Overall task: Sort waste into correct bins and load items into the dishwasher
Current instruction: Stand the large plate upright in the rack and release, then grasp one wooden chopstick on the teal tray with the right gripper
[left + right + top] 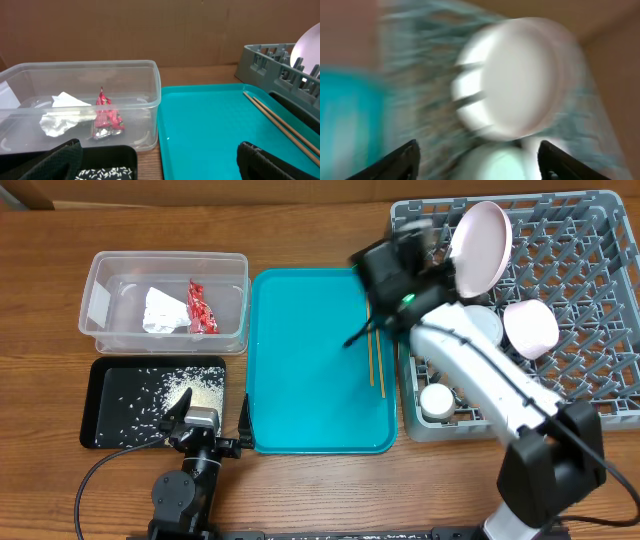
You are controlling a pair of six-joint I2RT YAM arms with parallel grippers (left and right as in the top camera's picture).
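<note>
The clear tub (100, 320) holds the white paper scrap (160, 310) and the red wrapper (202, 307); both also show in the left wrist view, scrap (62, 117) and wrapper (106, 117). Rice grains (185, 390) lie in the black tray (105, 430). Two chopsticks (375, 355) lie on the teal tray's (300, 380) right side. The grey rack (590, 380) holds the upright plate (480, 245), pink bowl (530, 328), whitish bowl (482, 322) and cup (437, 400). My right gripper (405, 265) is open and empty by the rack's left edge, its view (477, 155) blurred, facing the plate (520, 80). My left gripper (212, 412) is open and empty, raised between the black tray and the teal tray (157, 155).
The right arm reaches over the rack's front left part. The wooden table (320, 195) shows around the trays. In the left wrist view the rack's (270, 62) corner stands past the teal tray (210, 120), with the chopsticks (280, 122) along its right side.
</note>
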